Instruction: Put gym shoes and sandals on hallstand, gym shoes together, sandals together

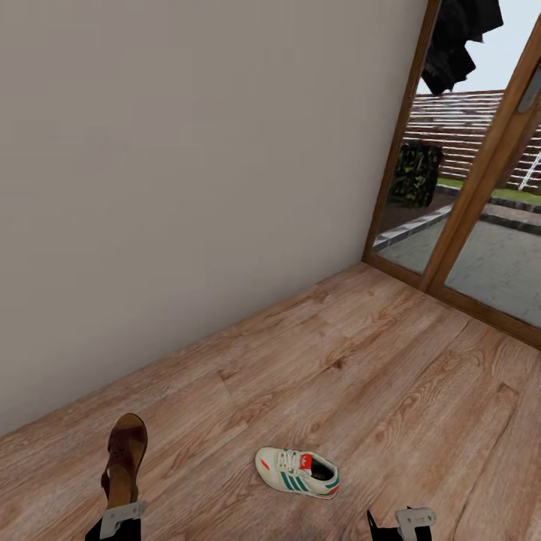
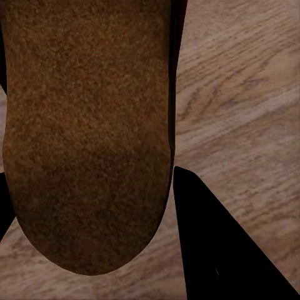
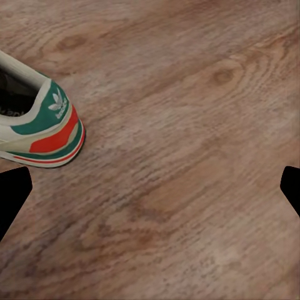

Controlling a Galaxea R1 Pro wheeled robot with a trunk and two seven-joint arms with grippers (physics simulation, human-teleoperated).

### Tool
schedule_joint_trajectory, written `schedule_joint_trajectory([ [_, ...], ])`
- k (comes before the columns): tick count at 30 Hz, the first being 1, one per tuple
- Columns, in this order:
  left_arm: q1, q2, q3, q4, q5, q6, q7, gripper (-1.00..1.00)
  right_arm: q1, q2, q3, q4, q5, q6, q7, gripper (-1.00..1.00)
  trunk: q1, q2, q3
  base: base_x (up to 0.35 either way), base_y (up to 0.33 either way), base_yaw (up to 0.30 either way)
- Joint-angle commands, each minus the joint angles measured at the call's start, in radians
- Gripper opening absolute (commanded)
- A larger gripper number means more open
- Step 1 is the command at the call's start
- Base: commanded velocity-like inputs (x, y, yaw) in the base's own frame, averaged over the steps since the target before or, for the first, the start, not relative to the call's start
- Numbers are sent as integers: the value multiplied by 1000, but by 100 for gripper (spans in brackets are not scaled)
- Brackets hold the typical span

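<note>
A dark-brown sandal [image 1: 125,451] hangs just above the corridor floor [image 1: 376,361] at the bottom left, heel end in my left gripper [image 1: 120,505]. In the left wrist view its brown sole [image 2: 87,125] sits between the black fingers [image 2: 212,250], so the left gripper [image 2: 94,237] is shut on it. One white gym shoe [image 1: 297,471] with teal stripes lies on the planks at the bottom centre. My right gripper [image 1: 398,522] hovers just right of it, open; its wrist view shows the shoe's heel [image 3: 44,119] beside the spread fingertips [image 3: 12,194]. The hallstand is out of view.
A plain beige wall [image 1: 188,165] runs along the left and back. A wood-framed glass door [image 1: 481,180] stands at the right, with a dark, jagged shape outside seen through the top of its glass. Bare wood planks stretch between the shoe and the door.
</note>
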Motion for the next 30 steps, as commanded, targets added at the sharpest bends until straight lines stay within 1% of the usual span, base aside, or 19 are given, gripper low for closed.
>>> schedule_joint_trajectory([
  [1,0,0,3,1,-2,-2,-2,-100,-1,1,-6,1,10,-3,0,100,0,0,-1,0,-8,0],
  [6,0,0,4,0,-2,-2,-2,-100,-1,1,-6,1,10,-3,0,100,0,0,-1,0,-27,0],
  [17,0,0,4,1,-2,-1,-2,-100,-1,1,-6,1,10,-3,0,100,0,0,-1,0,-95,0],
  [27,0,0,4,1,-2,-2,-2,-100,0,3,-6,1,10,-3,0,100,0,0,-1,0,-8,0],
  [30,0,0,1,0,-7,-1,-4,-100,-1,2,-3,2,15,-3,4,100,0,0,-1,0,0,0],
])
